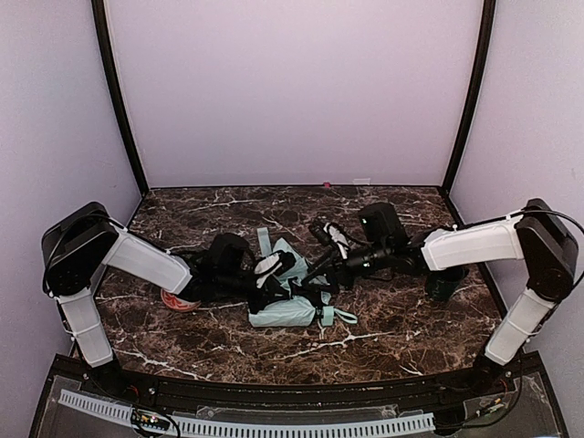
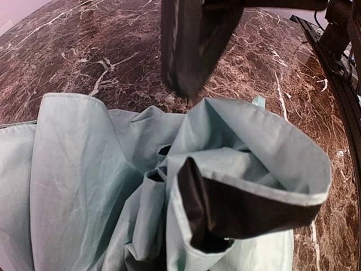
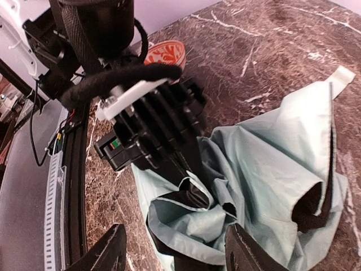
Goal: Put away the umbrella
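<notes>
The umbrella (image 1: 290, 306) lies collapsed in the middle of the table, its pale mint fabric crumpled and the black lining showing in the folds. It fills the left wrist view (image 2: 101, 186) and lies under my right fingers in the right wrist view (image 3: 271, 164). My left gripper (image 1: 272, 272) is buried in the fabric and looks shut on a fold; its black body shows in the right wrist view (image 3: 163, 130). My right gripper (image 3: 177, 257) is open and empty, just above the fabric beside the left one. One of its fingers (image 2: 189, 51) hangs over the fabric.
A red patterned bowl (image 1: 178, 299) sits by my left arm and also shows in the right wrist view (image 3: 165, 55). A dark green cup (image 1: 447, 283) stands under my right arm. A mint strap (image 1: 339, 316) points toward the back.
</notes>
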You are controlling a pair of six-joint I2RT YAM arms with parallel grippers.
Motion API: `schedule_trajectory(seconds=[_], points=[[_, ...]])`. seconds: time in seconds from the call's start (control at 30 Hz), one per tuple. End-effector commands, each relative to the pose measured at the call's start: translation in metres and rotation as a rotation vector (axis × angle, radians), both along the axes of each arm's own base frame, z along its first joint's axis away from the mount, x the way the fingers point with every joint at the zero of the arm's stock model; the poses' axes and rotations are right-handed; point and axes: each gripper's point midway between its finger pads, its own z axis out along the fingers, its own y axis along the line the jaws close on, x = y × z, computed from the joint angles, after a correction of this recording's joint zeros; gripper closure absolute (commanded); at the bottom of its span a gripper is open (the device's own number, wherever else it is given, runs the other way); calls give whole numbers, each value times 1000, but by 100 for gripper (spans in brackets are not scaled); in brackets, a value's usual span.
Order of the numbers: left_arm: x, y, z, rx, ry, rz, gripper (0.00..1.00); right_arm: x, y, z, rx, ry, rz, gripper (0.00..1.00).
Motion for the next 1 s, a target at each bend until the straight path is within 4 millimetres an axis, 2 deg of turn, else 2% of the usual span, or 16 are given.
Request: schedule_trajectory(seconds=[0.0,0.17,0.2,0.23,0.27,0.3,0.33,0.37,0.43,0.5,0.6,0.7,0.83,0.9,0.97], points=[[-16,14,-27,66,104,-6,100,6,20,-11,4,-35,19,40],[-13,11,-19,30,110,-3,100,6,25,-28,-23,-6,41,42],[-11,10,-17,22,110,-2,100,5,27,-33,-29,-1,47,46],[-11,8,-15,16,109,-4,100,5,27,-37,-33,5,48,58],[-10,8,-14,11,111,-3,100,6,27,-40,-35,13,43,76],[-9,7,-12,8,109,-3,99,8,26,-41,-31,26,33,88],[-8,6,-11,5,110,-3,97,10,26,-39,-15,38,30,96],[-8,6,-9,1,112,-4,92,13,24,-37,0,53,22,100],[-9,8,-4,-9,106,-4,77,25,17,-35,25,93,-15,100],[-9,9,2,-22,82,-5,58,34,9,-41,31,150,-41,100],[-6,10,13,-29,30,-7,44,39,3,-72,-14,252,-43,100],[3,12,22,-14,-20,19,36,37,1,-98,-54,323,-38,100],[11,16,41,-14,-94,49,26,37,-1,-113,-84,357,-55,100],[15,17,38,8,-95,63,24,38,-2,-118,-104,370,-61,100],[22,19,26,47,-71,92,23,37,-4,-126,-136,384,-63,100]])
